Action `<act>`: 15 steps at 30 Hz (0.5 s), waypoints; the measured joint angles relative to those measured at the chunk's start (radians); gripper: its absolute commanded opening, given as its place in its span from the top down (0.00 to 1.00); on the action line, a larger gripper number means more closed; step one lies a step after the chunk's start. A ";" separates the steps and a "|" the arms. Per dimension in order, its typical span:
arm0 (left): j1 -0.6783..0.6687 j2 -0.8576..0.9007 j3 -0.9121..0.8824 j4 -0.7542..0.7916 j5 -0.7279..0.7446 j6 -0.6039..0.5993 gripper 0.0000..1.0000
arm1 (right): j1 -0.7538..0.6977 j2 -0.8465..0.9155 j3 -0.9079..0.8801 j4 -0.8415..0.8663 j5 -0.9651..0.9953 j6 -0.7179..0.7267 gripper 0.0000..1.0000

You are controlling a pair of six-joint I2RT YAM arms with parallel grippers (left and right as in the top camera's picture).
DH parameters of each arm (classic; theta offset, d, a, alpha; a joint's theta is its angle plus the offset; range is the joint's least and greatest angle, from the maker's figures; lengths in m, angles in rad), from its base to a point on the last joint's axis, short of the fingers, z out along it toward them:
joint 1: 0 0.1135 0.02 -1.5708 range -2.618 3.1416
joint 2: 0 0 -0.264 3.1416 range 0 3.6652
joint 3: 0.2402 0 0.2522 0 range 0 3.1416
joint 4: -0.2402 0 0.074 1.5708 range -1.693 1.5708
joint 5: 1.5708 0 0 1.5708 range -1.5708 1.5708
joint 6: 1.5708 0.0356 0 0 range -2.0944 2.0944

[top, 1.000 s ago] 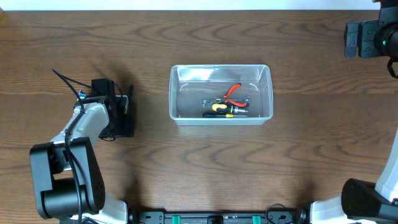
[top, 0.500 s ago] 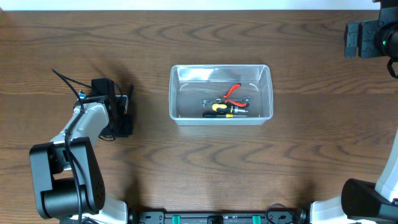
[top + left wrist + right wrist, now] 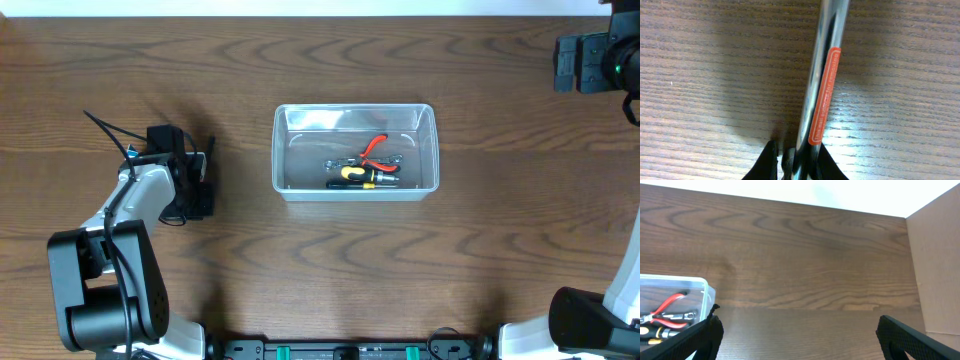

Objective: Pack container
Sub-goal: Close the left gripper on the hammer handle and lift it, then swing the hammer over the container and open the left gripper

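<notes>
The container (image 3: 278, 150), a clear plastic tub, sits mid-table and holds red-handled pliers (image 3: 375, 146), a yellow-and-black screwdriver (image 3: 362, 176) and a small metal tool (image 3: 340, 162). To its left, low over the wood, my left gripper (image 3: 197, 188) is shut on a chrome tool. In the left wrist view the chrome tool (image 3: 826, 65), with an orange label along its shaft, runs up from between the black fingers of the left gripper (image 3: 797, 150). My right gripper (image 3: 799, 321) is open with nothing between its fingers, at the far right back corner (image 3: 578, 62). Its view catches the container's corner (image 3: 704, 286).
A tan cardboard wall (image 3: 935, 270) stands at the right of the right wrist view. Black cables (image 3: 105, 130) trail from the left arm. Bare wooden tabletop (image 3: 330, 270) lies in front of the tub.
The left gripper's fingers have drawn together over the chrome tool. Neither arm has shifted, and the tub and its tools lie as before.
</notes>
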 measured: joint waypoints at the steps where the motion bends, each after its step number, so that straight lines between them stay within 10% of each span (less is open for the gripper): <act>1: 0.000 0.000 0.001 -0.005 0.000 0.000 0.94 | 0.000 0.000 0.000 0.000 0.000 0.000 0.01; 15: -0.164 -0.147 0.530 -0.469 0.000 0.054 0.94 | 0.000 0.000 0.000 0.005 0.000 0.000 0.01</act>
